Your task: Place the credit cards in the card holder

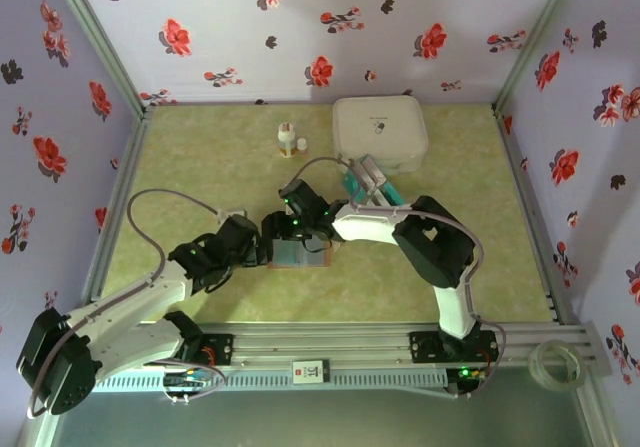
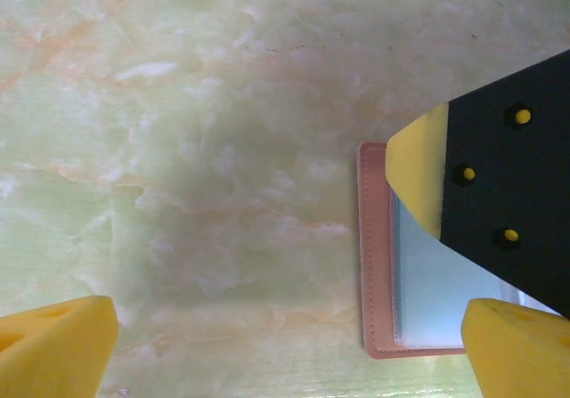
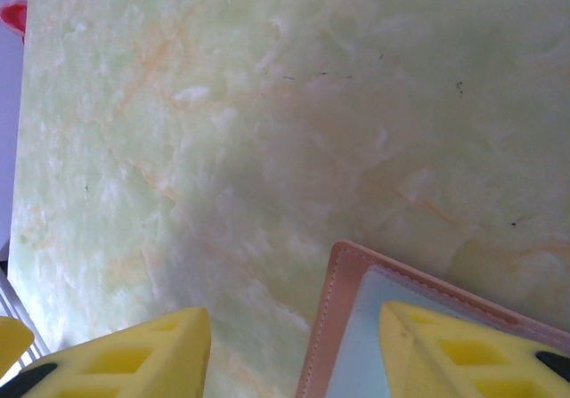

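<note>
Card holder [image 2: 378, 264] lies open under fingertips of spread left pincer [image 2: 289, 349] and right pincer [image 3: 307, 353].

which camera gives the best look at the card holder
Left wrist. The card holder lies open there, seen close: stitched tan border along one whole edge, pale blue inside. The right wrist view catches one corner of the card holder. The top external view shows the card holder small and partly covered.
</note>
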